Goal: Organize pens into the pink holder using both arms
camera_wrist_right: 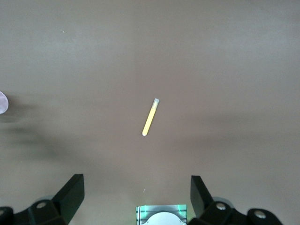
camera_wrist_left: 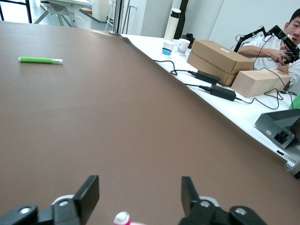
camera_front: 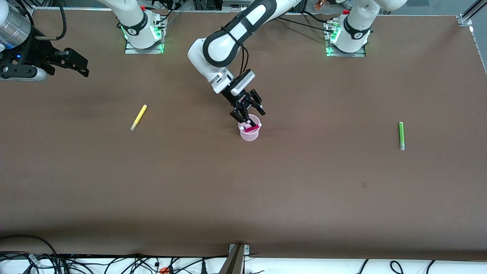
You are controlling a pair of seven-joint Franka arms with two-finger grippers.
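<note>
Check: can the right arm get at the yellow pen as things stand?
Probably yes. The yellow pen lies alone on bare table toward the right arm's end, and the right end effector hangs open above it; the left end effector is over the pink holder.

Both arms are glossy white with rounded shells and wide black bands at the joints, and black cables run along the left arm (camera_front: 236, 30). Each base sits on a metal plate lit green, with a small red part above. The left gripper (camera_front: 249, 114) and right gripper (camera_front: 76, 66) are matt black, with angular jaws.
</note>
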